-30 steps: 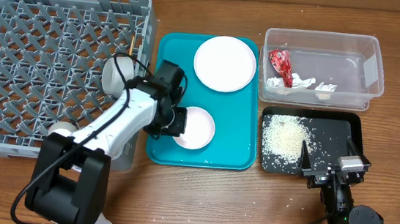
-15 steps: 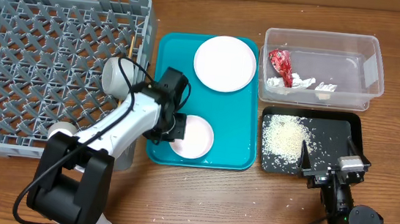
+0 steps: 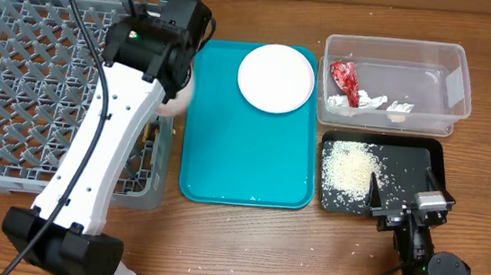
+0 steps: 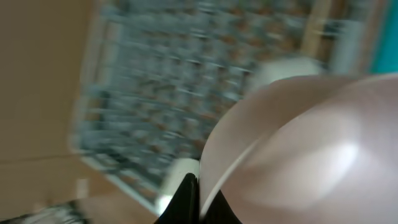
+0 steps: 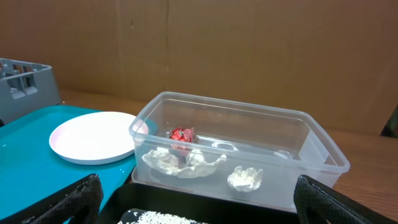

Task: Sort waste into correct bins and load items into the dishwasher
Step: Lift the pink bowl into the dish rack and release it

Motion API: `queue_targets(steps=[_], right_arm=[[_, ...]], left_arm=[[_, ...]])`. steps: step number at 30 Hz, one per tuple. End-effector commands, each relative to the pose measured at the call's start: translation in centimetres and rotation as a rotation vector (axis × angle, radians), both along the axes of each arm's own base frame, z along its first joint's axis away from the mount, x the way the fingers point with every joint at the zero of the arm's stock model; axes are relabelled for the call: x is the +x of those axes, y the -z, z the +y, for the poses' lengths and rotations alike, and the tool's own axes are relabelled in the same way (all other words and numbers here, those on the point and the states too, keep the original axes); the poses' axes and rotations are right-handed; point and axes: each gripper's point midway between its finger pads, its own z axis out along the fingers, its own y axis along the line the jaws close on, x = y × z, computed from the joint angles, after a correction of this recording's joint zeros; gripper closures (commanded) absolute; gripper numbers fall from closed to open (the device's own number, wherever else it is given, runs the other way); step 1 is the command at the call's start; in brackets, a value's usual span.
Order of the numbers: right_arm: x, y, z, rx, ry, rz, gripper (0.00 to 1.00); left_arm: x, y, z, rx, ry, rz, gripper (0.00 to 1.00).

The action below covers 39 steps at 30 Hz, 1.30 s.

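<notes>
1. My left gripper (image 4: 199, 202) is closed on the rim of the small pink bowl (image 3: 180, 95). The rim sits between my dark fingers (image 4: 184, 198) at the bottom of the wrist picture.
2. From overhead, the bowl is at the upper left of centre, at the right wall of the dish rack (image 3: 44, 73) and just beside the teal tray (image 3: 244, 155). My arm covers most of it.
3. The bowl is round, so it has no long axis. It is tipped, and its rim runs from bottom centre toward the upper right. Because of blur I cannot tell where its mouth faces.
4. My right gripper (image 5: 208, 202) is spread wide and holds nothing, at the lower right by the black tray (image 3: 415, 158) with the rice (image 3: 348, 165).
5. The white plate (image 3: 276, 77) lies flat on the teal tray.
</notes>
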Motion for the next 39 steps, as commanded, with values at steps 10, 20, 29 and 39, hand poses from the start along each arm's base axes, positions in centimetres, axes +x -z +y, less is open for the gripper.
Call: queue_targets(steps=[10, 20, 29, 39], right_arm=[[0.0, 0.1, -0.1, 0.005, 0.004, -0.007, 0.00], [0.0, 0.1, -0.1, 0.005, 0.004, -0.006, 0.00], [0.0, 0.1, -0.1, 0.005, 0.004, -0.007, 0.00], [0.0, 0.1, -0.1, 0.005, 0.004, -0.007, 0.00]], left_arm=[[0.1, 0.0, 11.7, 0.450, -0.344, -0.146, 0.96], [1.8, 5.4, 12.5, 0.453, -0.287, -0.110, 0.96], [2.9, 7.4, 12.9, 0.474, -0.255, -0.074, 0.96], [3.1, 10.8, 12.1, 0.498, -0.201, 0.059, 0.96]])
